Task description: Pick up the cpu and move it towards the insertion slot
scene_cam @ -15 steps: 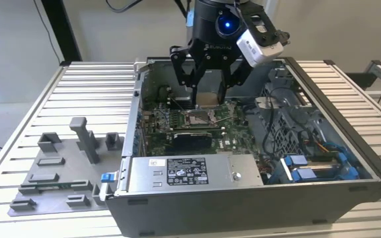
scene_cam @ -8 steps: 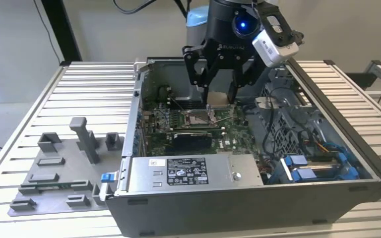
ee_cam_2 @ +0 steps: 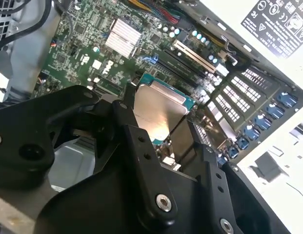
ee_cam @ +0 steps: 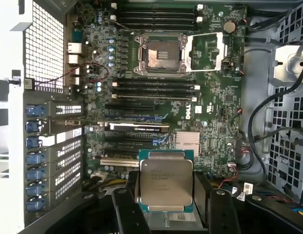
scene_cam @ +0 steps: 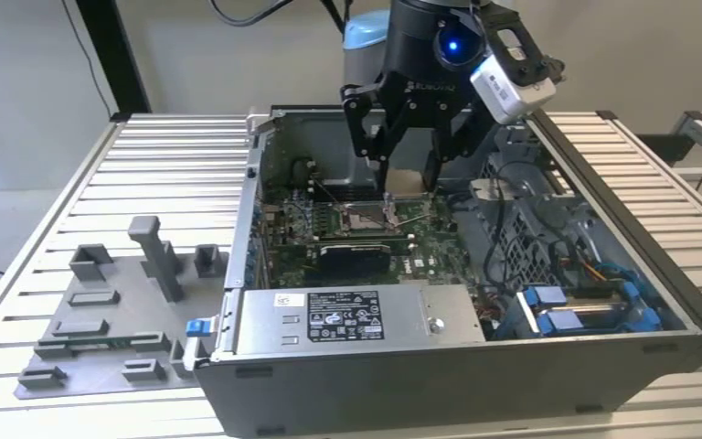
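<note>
Inside case (scene_cam: 693,311): claw (ee_cam: 166,214) grips cpu (ee_cam: 166,183); first wrist view shows insertion slot (ee_cam: 158,52).

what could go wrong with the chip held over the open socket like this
The chip is pinched only at its edges between the gripper fingers, so it may slip or tilt. The socket sits open with its frame flipped aside; a tilted chip might land badly. Cables and memory slots crowd the path and could snag.

A ribbed silver aluminium-profile table (scene_cam: 47,229) carries an open grey metal computer case (scene_cam: 473,366), and just beside it on the exterior view's left, a flat grey plastic fixture plate (scene_cam: 107,338) with upright blocks.
</note>
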Tool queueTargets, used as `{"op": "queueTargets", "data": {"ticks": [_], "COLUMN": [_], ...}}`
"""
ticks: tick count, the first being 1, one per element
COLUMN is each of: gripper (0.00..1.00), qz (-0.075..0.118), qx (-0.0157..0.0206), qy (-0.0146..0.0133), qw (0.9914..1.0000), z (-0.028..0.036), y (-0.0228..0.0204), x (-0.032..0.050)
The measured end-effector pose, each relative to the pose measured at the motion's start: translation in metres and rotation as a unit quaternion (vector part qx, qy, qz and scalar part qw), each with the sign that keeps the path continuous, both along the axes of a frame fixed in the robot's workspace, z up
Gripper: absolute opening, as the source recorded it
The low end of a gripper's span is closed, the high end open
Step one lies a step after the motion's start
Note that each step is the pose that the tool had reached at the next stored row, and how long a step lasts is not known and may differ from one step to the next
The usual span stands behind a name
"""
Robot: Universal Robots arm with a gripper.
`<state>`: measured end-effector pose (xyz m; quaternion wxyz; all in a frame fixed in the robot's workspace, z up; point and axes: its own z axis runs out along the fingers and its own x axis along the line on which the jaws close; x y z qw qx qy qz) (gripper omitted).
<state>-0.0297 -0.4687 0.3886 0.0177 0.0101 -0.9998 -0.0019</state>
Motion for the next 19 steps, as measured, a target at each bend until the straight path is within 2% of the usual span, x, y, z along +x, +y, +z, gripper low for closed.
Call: {"op": "queueTargets", "data": {"ticks": [5,10,14,19], "gripper": [0.0,0.0,0.0,0.0], "qz": [0.0,0.0,0.0,0.0], "qx": [0.0,0.0,0.0,0.0], "qy": [0.0,0.0,0.0,0.0], "qw": [1.0,1.0,1.0,1.0], "z": [0.0,0.0,-0.0001,-0.0005], "y": [0.0004,0.0056,0.0144,0.0299], "x": [0.0003,0.0003,0.0003,0.0002]}}
